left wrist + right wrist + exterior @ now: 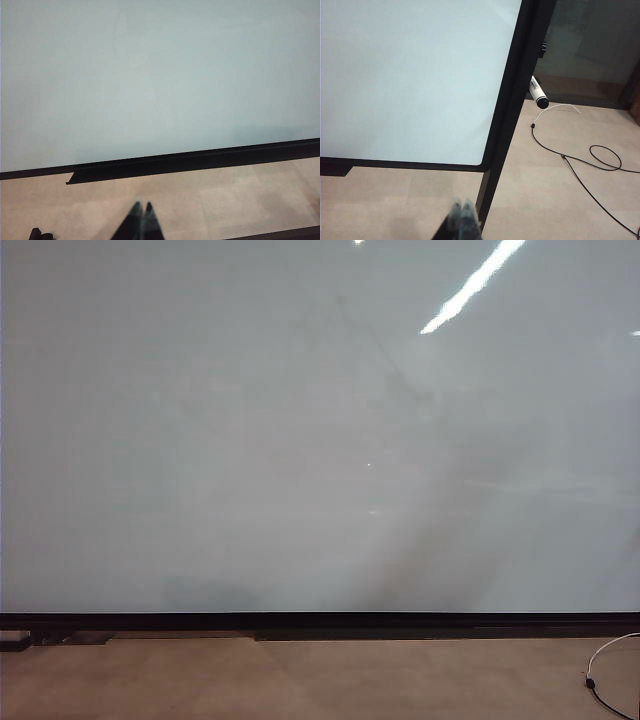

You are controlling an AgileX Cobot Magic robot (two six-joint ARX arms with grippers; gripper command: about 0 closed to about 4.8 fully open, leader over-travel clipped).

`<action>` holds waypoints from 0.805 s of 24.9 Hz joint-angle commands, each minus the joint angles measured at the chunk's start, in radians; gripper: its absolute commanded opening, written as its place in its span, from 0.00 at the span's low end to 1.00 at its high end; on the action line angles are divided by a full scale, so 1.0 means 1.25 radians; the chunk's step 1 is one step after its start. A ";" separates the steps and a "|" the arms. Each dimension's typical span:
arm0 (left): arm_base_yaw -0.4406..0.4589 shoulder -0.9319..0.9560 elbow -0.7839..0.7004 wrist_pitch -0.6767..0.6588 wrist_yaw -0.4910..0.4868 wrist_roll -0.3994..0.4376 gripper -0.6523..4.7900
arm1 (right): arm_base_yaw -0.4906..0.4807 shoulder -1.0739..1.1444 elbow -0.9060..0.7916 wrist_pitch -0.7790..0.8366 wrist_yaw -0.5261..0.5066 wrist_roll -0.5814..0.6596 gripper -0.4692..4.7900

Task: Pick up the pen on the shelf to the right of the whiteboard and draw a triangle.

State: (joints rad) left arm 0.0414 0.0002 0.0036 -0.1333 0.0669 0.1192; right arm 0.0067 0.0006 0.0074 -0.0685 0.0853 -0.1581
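The whiteboard (pixel 300 430) fills the exterior view, glossy and pale, with no drawn line on it that I can see. Neither arm shows in that view. In the right wrist view the pen (pixel 538 94), white with a black end, sticks out just past the whiteboard's (pixel 410 75) black side frame (pixel 512 90). My right gripper (pixel 462 204) is shut and empty, low over the floor, well short of the pen. My left gripper (pixel 142 205) is shut and empty too, facing the whiteboard's (pixel 150 75) lower edge. No triangle is visible.
A black strip (pixel 320 621) runs along the board's bottom edge over a beige floor (pixel 300 680). A white and black cable (pixel 580 160) loops across the floor beside the board's frame. A dark glass wall (pixel 590 45) stands behind the pen.
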 commanded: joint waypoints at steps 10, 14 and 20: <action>0.000 0.000 0.003 0.006 0.000 0.001 0.11 | 0.001 0.000 -0.006 0.022 -0.055 0.034 0.08; 0.000 0.000 0.003 0.005 0.000 0.001 0.11 | 0.001 0.000 -0.005 0.136 -0.168 0.051 0.14; 0.000 0.000 0.003 0.006 0.000 0.001 0.11 | -0.040 0.023 0.152 0.111 -0.100 0.010 0.38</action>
State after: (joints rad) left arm 0.0414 0.0002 0.0036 -0.1333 0.0669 0.1192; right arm -0.0238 0.0128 0.1623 0.0891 -0.0540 -0.1131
